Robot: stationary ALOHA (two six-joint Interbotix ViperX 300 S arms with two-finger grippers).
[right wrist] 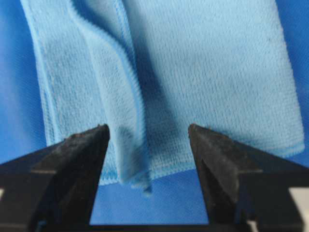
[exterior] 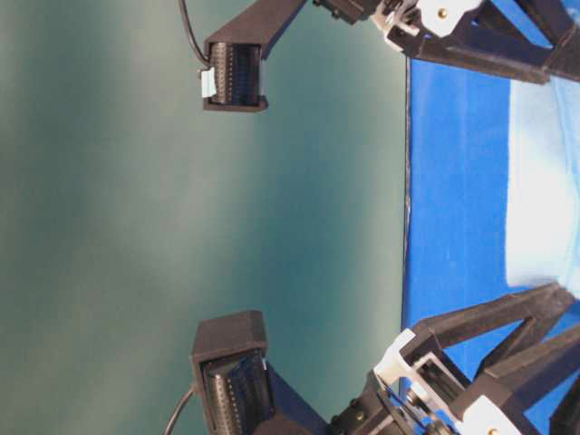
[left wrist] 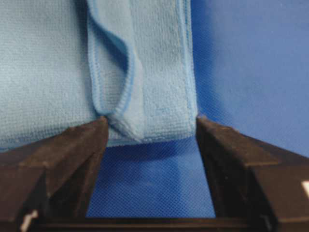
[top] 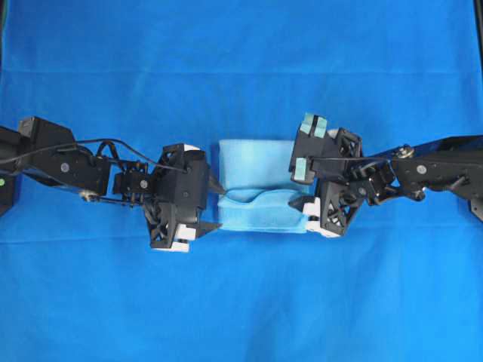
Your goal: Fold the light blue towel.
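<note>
Pale blue towel (left wrist: 145, 63) hem ridge visible from wrist and overhead views

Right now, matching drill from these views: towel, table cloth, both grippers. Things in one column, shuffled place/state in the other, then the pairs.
1. light blue towel
2. royal-blue table cloth
3. left gripper
4. right gripper

a. open at the towel's left end in the overhead view
b. covers the whole table
c. folded, lying between the arms
d. open at the towel's right end in the overhead view

Pairs: 1-c, 2-b, 3-a, 4-d
</note>
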